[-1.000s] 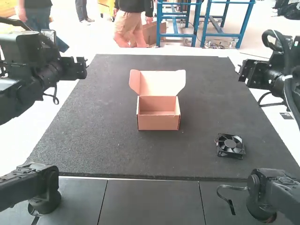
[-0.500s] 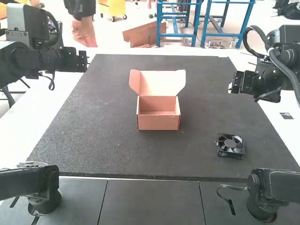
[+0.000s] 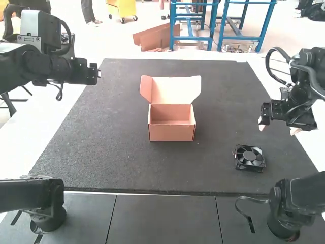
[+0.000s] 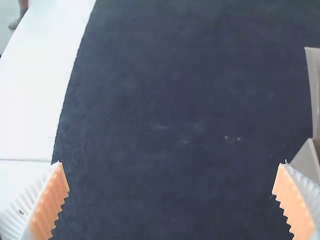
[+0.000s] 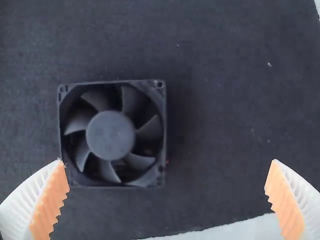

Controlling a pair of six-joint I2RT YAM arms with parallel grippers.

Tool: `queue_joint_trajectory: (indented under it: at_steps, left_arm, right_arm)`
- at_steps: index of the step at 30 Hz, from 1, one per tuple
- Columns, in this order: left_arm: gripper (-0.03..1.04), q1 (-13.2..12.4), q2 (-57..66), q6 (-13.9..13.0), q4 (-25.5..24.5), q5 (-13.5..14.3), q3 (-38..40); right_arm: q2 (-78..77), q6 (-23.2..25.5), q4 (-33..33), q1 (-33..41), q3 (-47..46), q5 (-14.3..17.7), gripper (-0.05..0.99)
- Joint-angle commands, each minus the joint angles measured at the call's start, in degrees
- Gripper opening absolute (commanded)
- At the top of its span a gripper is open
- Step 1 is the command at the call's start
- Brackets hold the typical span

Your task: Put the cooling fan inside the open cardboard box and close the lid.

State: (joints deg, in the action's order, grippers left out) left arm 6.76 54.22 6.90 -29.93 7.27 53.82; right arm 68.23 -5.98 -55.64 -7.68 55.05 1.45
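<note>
At mat (image 3: 101, 142) centre, cardboard box (image 3: 171, 122): lid raised.
Cooling fan (image 5: 112, 134): flat, right front.
Right gripper (image 5: 167, 200): fingers spread, above fan.
Left gripper (image 4: 172, 200): fingers spread.

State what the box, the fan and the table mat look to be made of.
The box looks like cardboard: plain matte brown, with thin folded flaps and a creased lid. The fan is probably moulded plastic: black, with a slight sheen on hub and blades. The mat is dark, grainy and non-reflective, perhaps rubber or foam; the look leaves it open.
</note>
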Motion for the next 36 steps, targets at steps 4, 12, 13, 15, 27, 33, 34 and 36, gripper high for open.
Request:
queue_joint_trajectory:
  at_steps: [4, 12, 13, 15, 27, 33, 34, 36]
  left_arm:
    - [0.97, 0.35, -0.25, -0.30, 0.75, -0.59, 2.08]
    - [0.97, 0.35, 0.72, -0.30, 2.07, -0.59, 2.08]
    - [0.97, 0.35, 0.89, -0.30, 2.07, -0.68, 2.08]
    - [0.97, 0.44, 1.07, -0.30, 2.16, -0.76, 2.08]
    - [0.97, 0.53, 1.51, -0.22, 2.07, -1.29, 2.16]
    - [0.97, 0.44, 1.77, -0.22, 2.07, -1.29, 2.43]
    - [0.97, 0.44, 1.86, -0.22, 2.07, -1.29, 2.52]
    - [0.97, 0.35, 1.86, -0.22, 1.98, -1.20, 2.60]
  right_arm:
    - [2.96, -6.50, -0.26, -6.03, -0.91, 1.53, 0.90]
    - [3.93, -7.91, 0.09, -7.17, -7.59, 1.80, 0.90]
    - [4.02, -7.91, 0.27, -7.17, -8.20, 1.80, 0.90]
    - [4.20, -7.91, 1.06, -7.08, -9.26, 1.80, 0.90]
    - [5.87, -7.47, 9.76, -7.08, -11.54, 1.89, 0.90]
    - [8.06, -7.56, 11.16, -7.26, -11.80, 1.71, 0.90]
    - [8.33, -7.56, 11.43, -7.17, -11.80, 1.71, 0.90]
    - [9.03, -7.56, 11.96, -7.17, -12.07, 1.71, 0.90]
